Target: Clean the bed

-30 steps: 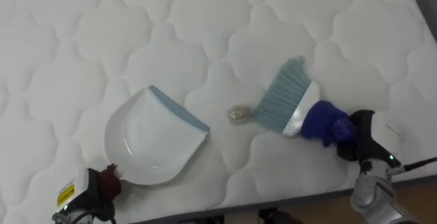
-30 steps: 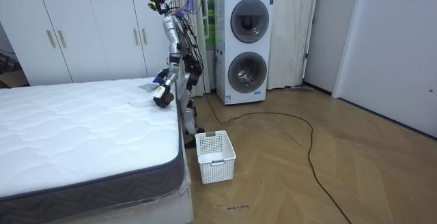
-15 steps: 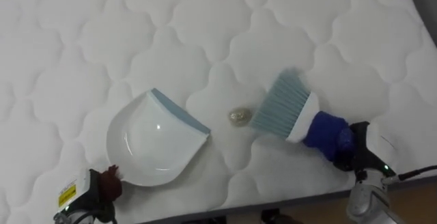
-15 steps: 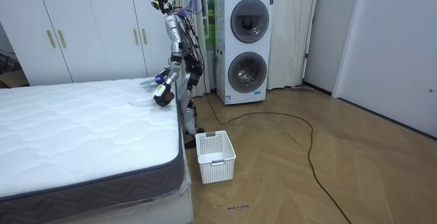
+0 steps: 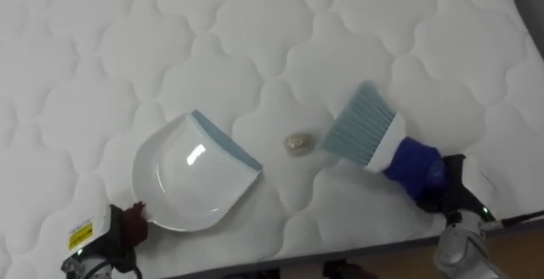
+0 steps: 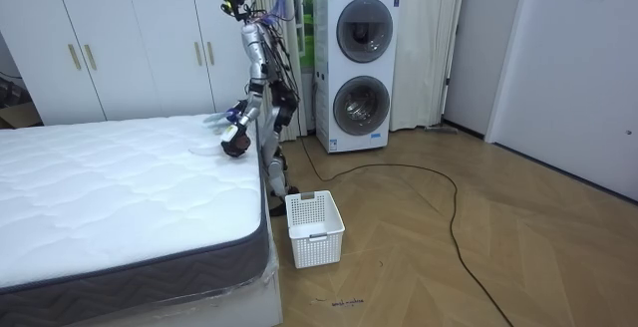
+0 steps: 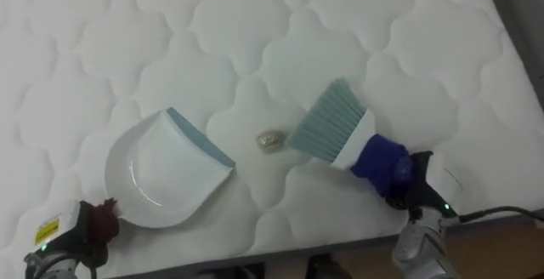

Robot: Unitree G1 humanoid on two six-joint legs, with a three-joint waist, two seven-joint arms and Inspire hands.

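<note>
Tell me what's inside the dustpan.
Nothing: the dustpan is bare inside. The scrap lies on the mattress between its lip and the brush. The left hand covers its handle.

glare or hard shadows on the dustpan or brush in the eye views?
Left eye view: small bright glare spot inside the dustpan, none on the brush. Right eye view: thinner glare streak in the dustpan. Both: only soft shadows on the mattress beside dustpan and brush.
</note>
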